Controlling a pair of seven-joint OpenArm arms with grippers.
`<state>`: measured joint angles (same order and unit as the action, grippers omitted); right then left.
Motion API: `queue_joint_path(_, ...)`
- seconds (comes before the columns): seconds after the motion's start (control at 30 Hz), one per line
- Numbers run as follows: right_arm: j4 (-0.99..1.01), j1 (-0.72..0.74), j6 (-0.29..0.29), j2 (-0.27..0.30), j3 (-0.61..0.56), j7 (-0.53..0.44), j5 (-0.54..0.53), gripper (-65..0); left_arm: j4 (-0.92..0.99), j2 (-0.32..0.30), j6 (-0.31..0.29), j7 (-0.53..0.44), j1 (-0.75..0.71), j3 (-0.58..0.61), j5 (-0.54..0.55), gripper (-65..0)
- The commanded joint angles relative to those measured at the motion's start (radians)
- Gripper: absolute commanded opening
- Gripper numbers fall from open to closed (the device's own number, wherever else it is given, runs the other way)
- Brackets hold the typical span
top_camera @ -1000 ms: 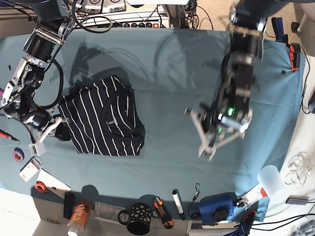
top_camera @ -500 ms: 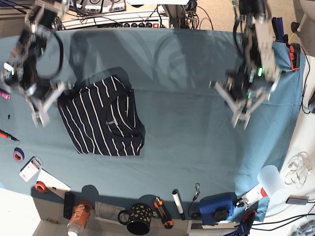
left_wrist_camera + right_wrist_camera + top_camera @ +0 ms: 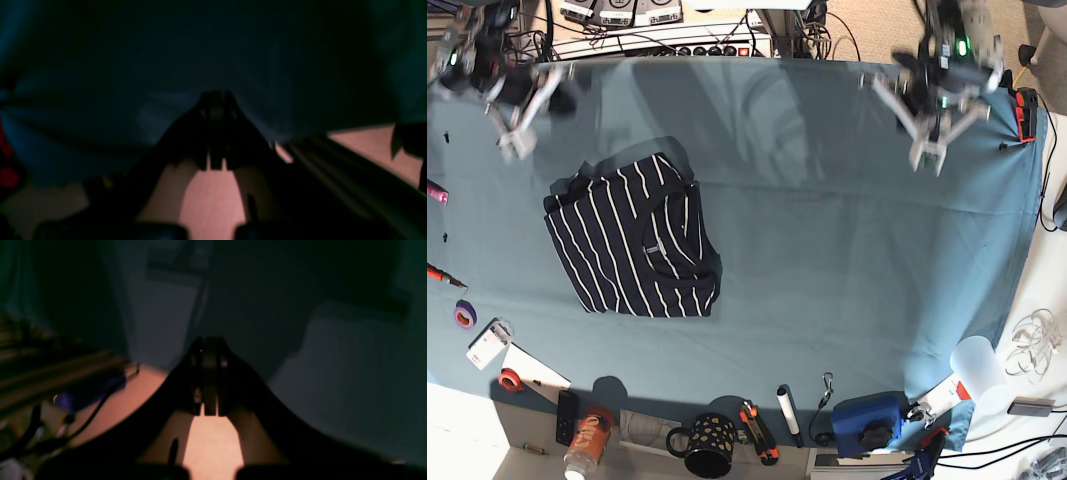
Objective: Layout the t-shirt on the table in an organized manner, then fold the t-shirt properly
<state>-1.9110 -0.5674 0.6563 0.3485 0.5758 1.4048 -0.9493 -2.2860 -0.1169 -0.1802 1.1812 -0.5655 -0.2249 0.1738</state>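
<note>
One compact bundle is what the t-shirt (image 3: 635,237) amounts to now: it lies folded into a rough rectangle in the left half of the base view, on the teal tabletop (image 3: 827,260), with the neckline showing near its middle and the white stripes running diagonally. Its edges are fairly square, though the upper left corner looks a little ragged and a darker flap peeks out along the top. Judging from this, the laying-out and folding look essentially finished; at most a tidy-up of that upper corner could remain.

Both arms are well apart from the shirt, up near the far edge of the tabletop. The right claw (image 3: 517,140), at the upper left of the base frame, is clenched and holds nothing; its wrist view shows the dark fingers pressed together over blurred cloth and floor. The left claw (image 3: 927,150), at the upper right, is likewise clenched and empty, with its wrist view showing the same closed fingers above the edge of the tabletop. That posture suggests the arms are withdrawing rather than working.

Along the lower edge of the base frame sit a spotted black mug (image 3: 710,444), an orange can (image 3: 587,440), a white marker (image 3: 788,413) and a blue device (image 3: 867,422); rolls of tape (image 3: 465,314) lie at the lower left. A small tag shows inside the neckline, but neither it nor the can carries writing that can be read at this size.
</note>
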Motion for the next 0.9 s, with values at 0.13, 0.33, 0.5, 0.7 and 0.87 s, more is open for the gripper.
queue_joint_path(0.13,-0.014,-0.13,0.006,0.014,0.009,-0.009,-0.012,-65.0,-0.07,-0.003,-0.001,-0.032,-0.145,-0.003,-0.039,-65.0)
queue_joint_path(0.33,-0.014,-0.252,0.04,0.011,0.009,-0.009,-0.011,-65.0,-0.07,-0.003,-0.002,-0.071,-0.329,-0.003,-0.058,-65.0)
queue_joint_path(0.5,-0.014,-0.366,0.042,0.009,0.009,-0.009,-0.011,-65.0,-0.07,-0.002,-0.002,-0.09,-0.46,-0.003,-0.068,-65.0)
queue_joint_path(0.7,-0.011,-0.453,0.042,-0.052,0.008,-0.009,0.016,-65.0,0.041,-0.003,-0.005,-0.09,-0.518,-0.003,-0.069,-65.0)
queue_joint_path(0.87,0.031,-0.454,0.042,-0.068,-0.028,-0.009,0.042,-65.0,0.249,-0.003,-0.005,-0.134,-0.497,-0.003,-0.07,-65.0)
